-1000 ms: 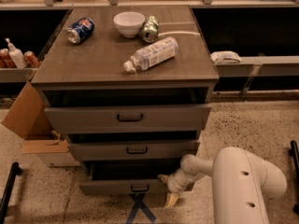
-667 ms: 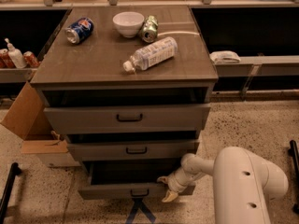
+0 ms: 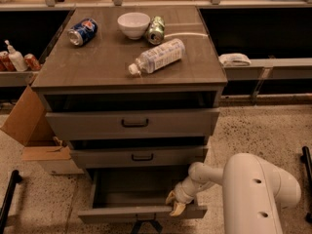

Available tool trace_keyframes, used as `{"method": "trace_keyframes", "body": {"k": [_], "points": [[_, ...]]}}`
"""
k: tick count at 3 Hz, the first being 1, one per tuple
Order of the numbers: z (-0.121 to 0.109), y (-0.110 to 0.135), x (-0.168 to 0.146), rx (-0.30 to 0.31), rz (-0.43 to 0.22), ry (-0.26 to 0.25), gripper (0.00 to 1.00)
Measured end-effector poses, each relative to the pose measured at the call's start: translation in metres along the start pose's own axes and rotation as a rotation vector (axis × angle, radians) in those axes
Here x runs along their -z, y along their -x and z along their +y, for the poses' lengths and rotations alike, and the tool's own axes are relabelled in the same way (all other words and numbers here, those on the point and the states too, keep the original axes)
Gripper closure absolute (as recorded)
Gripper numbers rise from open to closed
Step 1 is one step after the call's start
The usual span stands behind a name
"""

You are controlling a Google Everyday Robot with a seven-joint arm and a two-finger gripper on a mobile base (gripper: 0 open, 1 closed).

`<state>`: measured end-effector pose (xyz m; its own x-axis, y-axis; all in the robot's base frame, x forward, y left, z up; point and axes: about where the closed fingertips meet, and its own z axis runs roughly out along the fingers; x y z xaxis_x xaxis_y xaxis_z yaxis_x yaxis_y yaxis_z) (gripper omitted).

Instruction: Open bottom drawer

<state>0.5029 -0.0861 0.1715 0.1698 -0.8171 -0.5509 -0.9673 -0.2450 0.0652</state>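
Observation:
The bottom drawer is the lowest of three grey-brown wood-grain drawers in the cabinet. It stands pulled well out, and its dark inside shows. Its small black handle is mostly hidden at the bottom edge of the view. My gripper is at the right end of the drawer's front, its yellowish fingertips over the top edge of the front panel. My white arm reaches in from the lower right.
The middle drawer and top drawer are slightly out. On the cabinet top lie a plastic bottle, a white bowl, a green can and a blue can. A cardboard box stands at the left.
The bottom drawer has slid farther out toward the camera, and my gripper has moved with its front. The view of the cabinet is unchanged.

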Motion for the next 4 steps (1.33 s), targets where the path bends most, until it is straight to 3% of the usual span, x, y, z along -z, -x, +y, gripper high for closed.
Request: {"method": "trace_keyframes", "body": {"k": [1, 2, 3, 4], "points": [[0.0000, 0.0000, 0.0000, 0.000, 0.000, 0.000, 1.00], [0.0002, 0.0004, 0.0003, 0.000, 0.000, 0.000, 0.81], [0.0014, 0.0012, -0.0009, 0.000, -0.002, 0.003, 0.51], [0.0014, 0.0015, -0.0005, 0.000, -0.002, 0.003, 0.28]]}}
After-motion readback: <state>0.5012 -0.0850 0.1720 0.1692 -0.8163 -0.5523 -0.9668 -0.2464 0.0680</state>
